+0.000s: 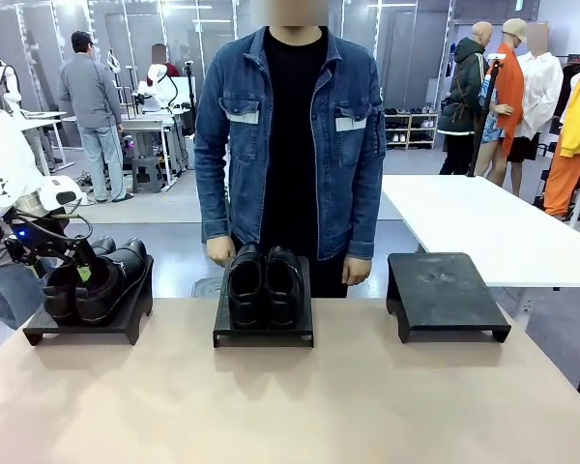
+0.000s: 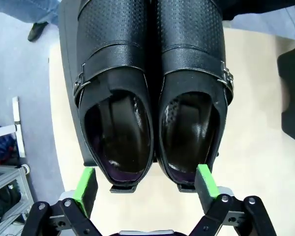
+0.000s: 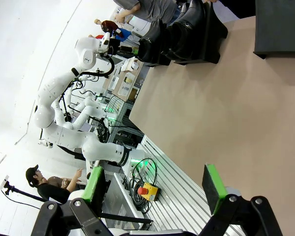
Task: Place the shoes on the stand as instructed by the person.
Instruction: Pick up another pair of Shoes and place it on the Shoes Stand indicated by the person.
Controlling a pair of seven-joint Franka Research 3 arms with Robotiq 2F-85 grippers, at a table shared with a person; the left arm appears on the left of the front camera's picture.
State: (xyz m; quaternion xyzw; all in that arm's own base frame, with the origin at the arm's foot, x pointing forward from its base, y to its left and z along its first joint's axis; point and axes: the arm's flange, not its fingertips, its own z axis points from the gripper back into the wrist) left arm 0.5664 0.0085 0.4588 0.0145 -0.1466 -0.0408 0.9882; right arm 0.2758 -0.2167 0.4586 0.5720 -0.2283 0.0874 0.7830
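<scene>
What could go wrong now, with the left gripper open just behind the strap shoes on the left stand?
The left gripper is open with its pads beside the strap shoes' heels, so lifting away carelessly could snag a heel. The heels are near the edge of the left stand, so a nudge might tip the pair off.

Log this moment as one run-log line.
left gripper: open behind strap shoes on left stand | right gripper: open, idle | right stand: bare

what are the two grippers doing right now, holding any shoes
Left gripper: open, pads either side of the strap shoes' heels, gripping nothing.
Right gripper: open, empty, above the table.
</scene>
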